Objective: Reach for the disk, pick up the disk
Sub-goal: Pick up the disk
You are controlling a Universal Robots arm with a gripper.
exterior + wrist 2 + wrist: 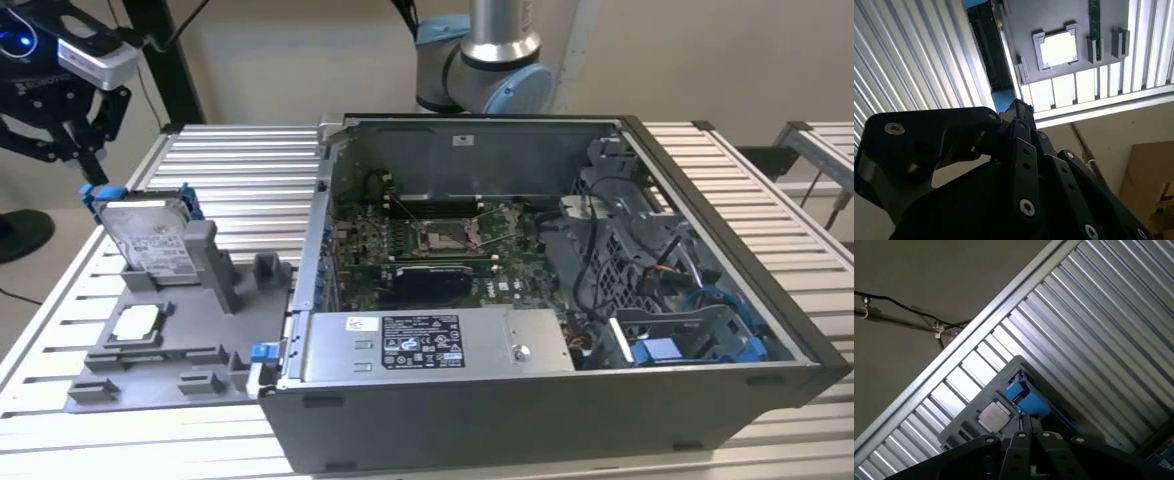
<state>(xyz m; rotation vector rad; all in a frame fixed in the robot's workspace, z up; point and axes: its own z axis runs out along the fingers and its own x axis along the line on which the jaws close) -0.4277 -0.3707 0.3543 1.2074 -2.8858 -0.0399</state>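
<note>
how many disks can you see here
1. The disk stands on edge in the grey holder at the exterior view's left, outside the case. Others may be hidden in the case's bays.

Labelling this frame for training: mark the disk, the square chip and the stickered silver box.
Disk [151,243]: exterior view, on its white label.
Square chip [134,323]: exterior view, centre of its top face.
Silver box [494,332]: exterior view, bare metal beside the sticker.
</note>
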